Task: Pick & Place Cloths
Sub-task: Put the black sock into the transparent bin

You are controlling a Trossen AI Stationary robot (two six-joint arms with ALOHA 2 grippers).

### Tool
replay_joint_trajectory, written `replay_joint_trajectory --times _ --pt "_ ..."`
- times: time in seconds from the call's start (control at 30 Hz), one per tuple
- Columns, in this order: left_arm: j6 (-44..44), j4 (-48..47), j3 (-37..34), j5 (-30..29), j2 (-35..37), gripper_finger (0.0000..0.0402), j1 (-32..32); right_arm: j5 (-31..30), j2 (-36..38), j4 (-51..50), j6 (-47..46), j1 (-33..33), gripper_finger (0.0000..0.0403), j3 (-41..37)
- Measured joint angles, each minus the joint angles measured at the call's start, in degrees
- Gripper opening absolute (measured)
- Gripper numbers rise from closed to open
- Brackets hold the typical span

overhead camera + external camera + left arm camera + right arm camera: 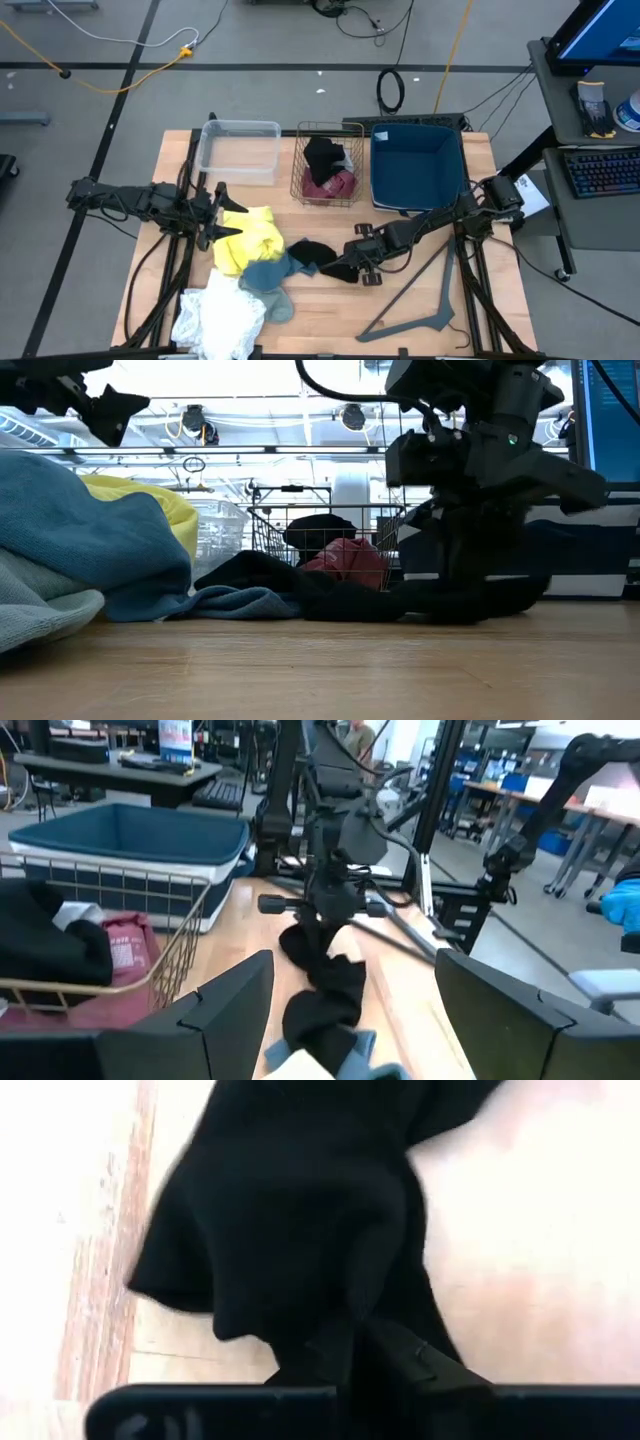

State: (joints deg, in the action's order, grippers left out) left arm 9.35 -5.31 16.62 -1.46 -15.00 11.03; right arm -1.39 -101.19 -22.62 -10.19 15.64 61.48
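Observation:
A black cloth lies on the wooden table near its middle, next to a pile of a yellow cloth, a teal-blue cloth and a white cloth. My right gripper is down at the table, shut on the black cloth's right end. My left gripper is open and empty, above the yellow cloth's left edge and well above the table in the low view. Another black cloth and a maroon-pink cloth lie in the wire basket. My right gripper pinches the black cloth between its two fingers at a bunched part of its right end. The fingers come slanting down from the table's right. The cloth lies slack on the table; how many layers are held I cannot tell.
A clear plastic tub, the wire basket and a dark blue bin stand in a row at the far edge. A grey clothes hanger lies near the front right.

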Motion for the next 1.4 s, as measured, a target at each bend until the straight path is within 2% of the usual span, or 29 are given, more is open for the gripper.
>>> replay_joint_trajectory --times 0.33,0.57,0.8,0.97,1.23,1.4 --pt "-0.60 9.55 0.00 -0.05 -4.24 0.0282 0.00 -0.11 14.66 0.17 -1.36 -3.57 0.0002 0.19" --pt "-3.20 20.57 0.00 -2.49 -12.36 0.0282 -0.01 -0.20 26.68 2.48 -5.35 -6.51 0.0001 0.19" --pt "-3.65 33.09 0.00 -4.60 -21.79 0.0282 -0.02 -0.01 35.10 11.52 -3.80 -9.42 0.0001 0.19" --pt "-2.85 37.99 1.60 -4.60 -28.59 0.0282 0.00 2.74 37.83 19.35 -1.39 -11.27 0.0000 0.19" --pt "-3.44 41.61 8.23 -4.54 -39.09 0.0282 0.00 9.22 37.40 31.16 -0.40 -13.07 0.0000 0.27" --pt "-6.99 41.52 13.97 -2.39 -44.49 0.0282 -0.02 9.18 36.99 35.49 2.76 -13.11 0.0000 0.27"
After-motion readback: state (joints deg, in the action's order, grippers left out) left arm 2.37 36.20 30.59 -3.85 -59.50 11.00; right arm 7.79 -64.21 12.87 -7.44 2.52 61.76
